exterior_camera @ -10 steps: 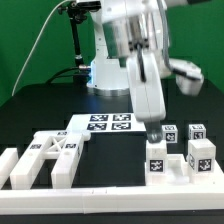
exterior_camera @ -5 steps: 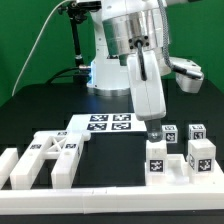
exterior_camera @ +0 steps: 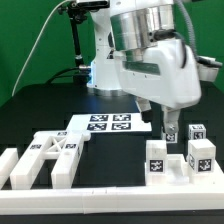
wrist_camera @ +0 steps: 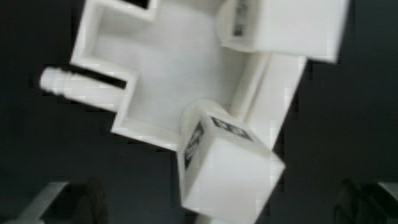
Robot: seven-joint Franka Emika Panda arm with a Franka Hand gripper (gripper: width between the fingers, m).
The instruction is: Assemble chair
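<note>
Several white chair parts with black-and-white tags lie on the black table. A cluster of bars and slabs sits at the exterior view's front left. Two tagged blocks stand at the front right, with small cubes behind them. My gripper hangs over the right group, well above the table. In the wrist view a large white part with a peg and a tagged white block fill the frame. The block lies between my dark fingers, which stand wide apart; the gripper is open.
The marker board lies flat at mid-table behind the parts. The robot base stands at the back. A white rail edges the table's front. A black stand with a cable rises at the back left.
The hand has swung and turned at the wrist. The gripper has stayed roughly where it was, near the small cubes.
</note>
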